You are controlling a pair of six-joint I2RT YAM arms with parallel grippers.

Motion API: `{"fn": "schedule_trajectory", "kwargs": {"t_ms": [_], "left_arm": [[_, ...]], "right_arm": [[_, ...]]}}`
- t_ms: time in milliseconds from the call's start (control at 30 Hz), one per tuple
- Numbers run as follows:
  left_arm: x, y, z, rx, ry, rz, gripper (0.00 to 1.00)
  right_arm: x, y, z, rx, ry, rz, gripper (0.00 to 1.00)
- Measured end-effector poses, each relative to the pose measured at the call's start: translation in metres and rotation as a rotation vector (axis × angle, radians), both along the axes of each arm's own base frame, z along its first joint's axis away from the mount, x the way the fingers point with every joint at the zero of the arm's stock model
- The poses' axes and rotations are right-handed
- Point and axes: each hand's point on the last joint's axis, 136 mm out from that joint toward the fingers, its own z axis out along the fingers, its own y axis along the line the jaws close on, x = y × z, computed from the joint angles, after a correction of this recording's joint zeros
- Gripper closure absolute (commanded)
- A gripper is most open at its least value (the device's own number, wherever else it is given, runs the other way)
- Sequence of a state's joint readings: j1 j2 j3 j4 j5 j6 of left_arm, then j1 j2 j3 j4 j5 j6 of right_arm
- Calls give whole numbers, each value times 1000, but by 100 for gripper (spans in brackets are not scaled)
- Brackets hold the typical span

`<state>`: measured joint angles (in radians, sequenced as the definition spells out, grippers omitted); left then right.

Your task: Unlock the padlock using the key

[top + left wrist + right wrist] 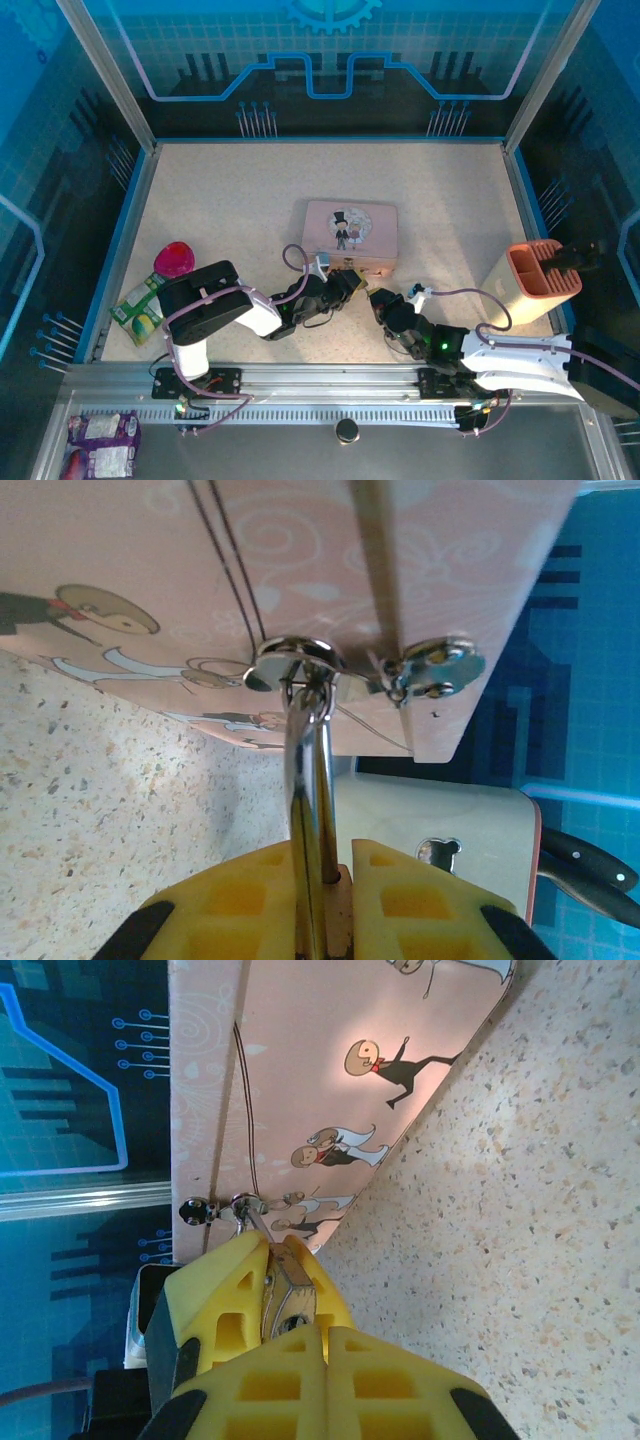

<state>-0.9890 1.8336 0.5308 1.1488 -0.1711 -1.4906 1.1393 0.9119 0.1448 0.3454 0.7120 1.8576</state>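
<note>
Two hands sat close together at the front edge of the pink rectangular picture tin [350, 232]; the left hand [335, 862], nearly closed, pinched the tiny brass-gold padlock [310, 800] by its body, the silvery shackle running up through the tin's hasp ring; the right hand [280, 1272], closed as tight as it could go, gripped what I took to be the thin dark-grey metal key [292, 1325], seated at the padlock's lower end. Turning the key was the step in hand, by my reading; it would go best with the left hand keeping the padlock dead steady while the right twisted gently about the key's own axis, since so thin a key could slip or bend; any sideways pull would likely drag the tin. The speckled beige surface [230, 200] carried, from the left, a green packet [140, 308] and a pink-red round thing [175, 258], the tin at centre, and an orange-and-cream holder [540, 275] with dark handles at the right; blue-lit panels with circuit patterns walled the room.
</note>
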Motion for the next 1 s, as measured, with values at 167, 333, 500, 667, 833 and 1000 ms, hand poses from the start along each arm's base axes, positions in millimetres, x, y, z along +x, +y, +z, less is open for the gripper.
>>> {"fn": "schedule_trajectory", "kwargs": {"t_ms": [167,333,500,667,833,1000], "left_arm": [[0,-1,0,-3,1,-5,100],[-2,-2,2,-12,1,-17,100],[-3,-4,6,-23,-5,-27,100],[-8,-7,10,-32,-8,-54,100],[-9,-7,7,-18,2,-75,100],[-9,-2,-3,20,14,-88,100]], "right_arm": [[-3,9,5,20,0,41,100],[-5,13,7,29,-1,59,100],[-7,8,11,34,-2,59,100],[-12,-5,18,33,-2,53,100],[-11,-18,22,20,-10,53,100],[-10,-26,22,-16,-21,73,100]]}}
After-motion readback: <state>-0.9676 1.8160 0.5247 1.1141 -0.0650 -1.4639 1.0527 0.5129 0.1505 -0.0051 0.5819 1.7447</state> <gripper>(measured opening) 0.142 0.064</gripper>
